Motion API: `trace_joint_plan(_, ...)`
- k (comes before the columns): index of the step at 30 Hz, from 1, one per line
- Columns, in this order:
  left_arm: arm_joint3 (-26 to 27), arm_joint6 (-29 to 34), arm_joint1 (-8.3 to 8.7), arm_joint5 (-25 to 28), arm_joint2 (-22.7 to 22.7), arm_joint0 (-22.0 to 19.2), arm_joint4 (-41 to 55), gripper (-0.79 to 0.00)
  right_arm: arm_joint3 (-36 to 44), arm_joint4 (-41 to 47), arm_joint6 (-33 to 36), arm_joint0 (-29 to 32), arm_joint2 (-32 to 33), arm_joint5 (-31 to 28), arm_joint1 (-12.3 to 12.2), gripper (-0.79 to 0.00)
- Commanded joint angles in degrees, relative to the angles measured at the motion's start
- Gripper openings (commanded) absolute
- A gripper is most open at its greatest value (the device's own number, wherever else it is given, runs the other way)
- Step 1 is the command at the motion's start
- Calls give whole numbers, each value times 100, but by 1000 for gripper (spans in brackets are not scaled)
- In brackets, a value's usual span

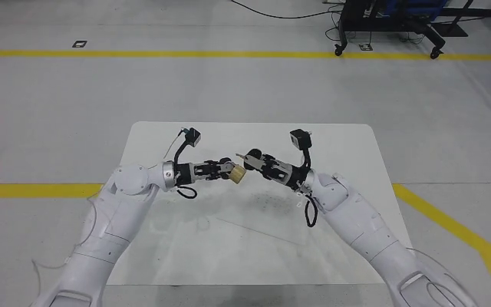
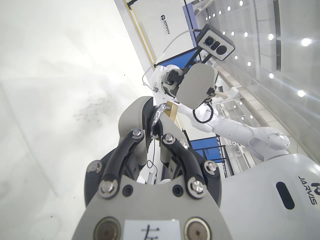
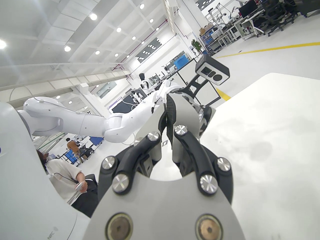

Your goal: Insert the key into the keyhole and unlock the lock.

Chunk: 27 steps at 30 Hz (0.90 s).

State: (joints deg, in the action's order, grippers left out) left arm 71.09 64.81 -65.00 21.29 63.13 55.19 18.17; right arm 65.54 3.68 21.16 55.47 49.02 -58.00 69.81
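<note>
Two grippers meet: the left gripper [image 2: 155,116] clamps the brass padlock [image 1: 238,175] by its silver shackle [image 2: 159,113], and the right gripper [image 3: 168,107] is pinched closed, key visible. Insertion likely comes next and needs fine alignment.

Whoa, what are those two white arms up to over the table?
The robot is working on unlocking a brass padlock. Its left pincer grips the padlock by the silver shackle, holding it up above the white table. The right pincer, shut on what looks like the key, sits right beside the padlock's body. The key has not gone in yet.
</note>
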Motion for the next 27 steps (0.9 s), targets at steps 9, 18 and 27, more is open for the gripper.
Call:
trace_joint_plan(9, 60, 71, 21, -126, 47, -80, 86, -785, -286, 5, 144, -190, -345, 0, 190, -785)
trace_joint_plan(18, -9, -194, 38, -207, 52, -163, -305, -785, 167, 731, 279, 42, -109, 0, 164, -785)
trace_joint_plan(27, -282, -111, -5, -1919, -6, -178, 540, -785, 270, 551, 206, 76, -26, 84, 152, -785)
